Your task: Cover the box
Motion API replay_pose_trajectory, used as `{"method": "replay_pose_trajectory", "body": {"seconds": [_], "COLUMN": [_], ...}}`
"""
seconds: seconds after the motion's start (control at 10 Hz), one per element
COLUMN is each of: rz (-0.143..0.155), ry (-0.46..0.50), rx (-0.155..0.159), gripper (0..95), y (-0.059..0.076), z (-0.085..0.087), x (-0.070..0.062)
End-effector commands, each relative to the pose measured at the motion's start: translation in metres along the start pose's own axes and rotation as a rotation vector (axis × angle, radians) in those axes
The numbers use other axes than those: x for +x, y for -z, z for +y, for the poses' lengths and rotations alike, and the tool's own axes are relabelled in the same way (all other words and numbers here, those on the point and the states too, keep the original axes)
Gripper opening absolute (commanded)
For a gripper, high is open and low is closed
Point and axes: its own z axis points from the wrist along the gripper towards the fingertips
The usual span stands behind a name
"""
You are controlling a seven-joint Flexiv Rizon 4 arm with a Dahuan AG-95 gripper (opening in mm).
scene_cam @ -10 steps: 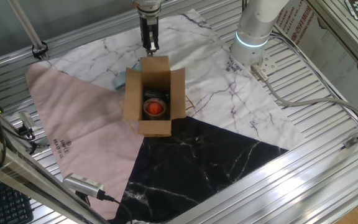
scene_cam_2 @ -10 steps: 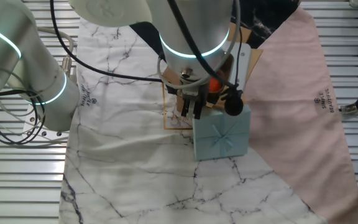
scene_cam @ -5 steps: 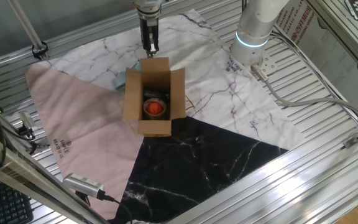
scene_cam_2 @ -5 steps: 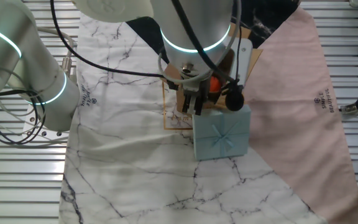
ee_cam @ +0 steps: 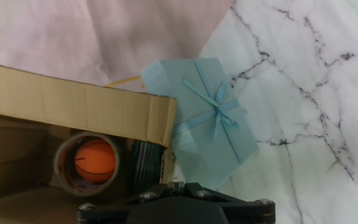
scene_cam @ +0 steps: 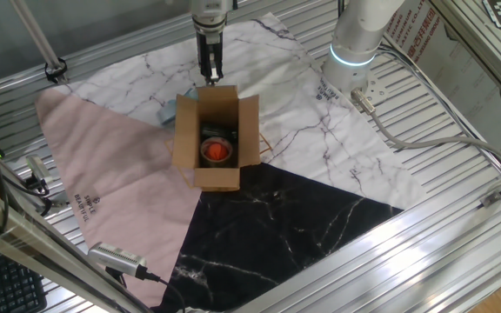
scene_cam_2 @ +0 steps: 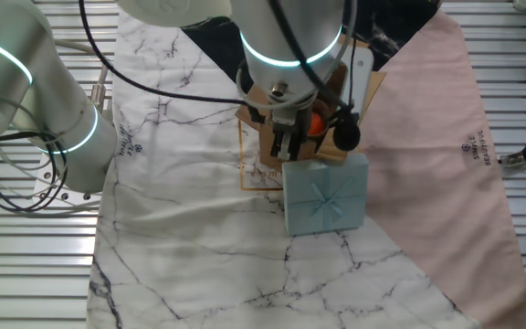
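Box [scene_cam: 217, 139] mid-table on marble cloth [scene_cam: 294, 113], flaps up, orange ball [scene_cam: 217, 150] inside tape roll [ee_cam: 87, 163]. Gripper [scene_cam: 209, 72] just above far flap, fingers close together, holding nothing. Blue gift box [scene_cam_2: 326, 195] beside.

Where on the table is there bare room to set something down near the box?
Free: the black marble cloth in front of the box, and the pink cloth beside it. Crowded: behind the box, where the end effector hangs near the blue gift box.
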Motion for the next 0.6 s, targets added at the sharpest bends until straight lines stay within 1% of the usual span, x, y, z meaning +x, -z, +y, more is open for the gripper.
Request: {"method": "replay_pose_trajectory", "body": {"seconds": [0.1, 0.6], "rz": [0.001, -0.006], "ry": [-0.001, -0.001], "rx": [0.001, 0.010], "gripper": [0.0, 0.0], "y": [0.000, -0.003], "z": [0.003, 0.018], "x": [0.001, 0.000]}}
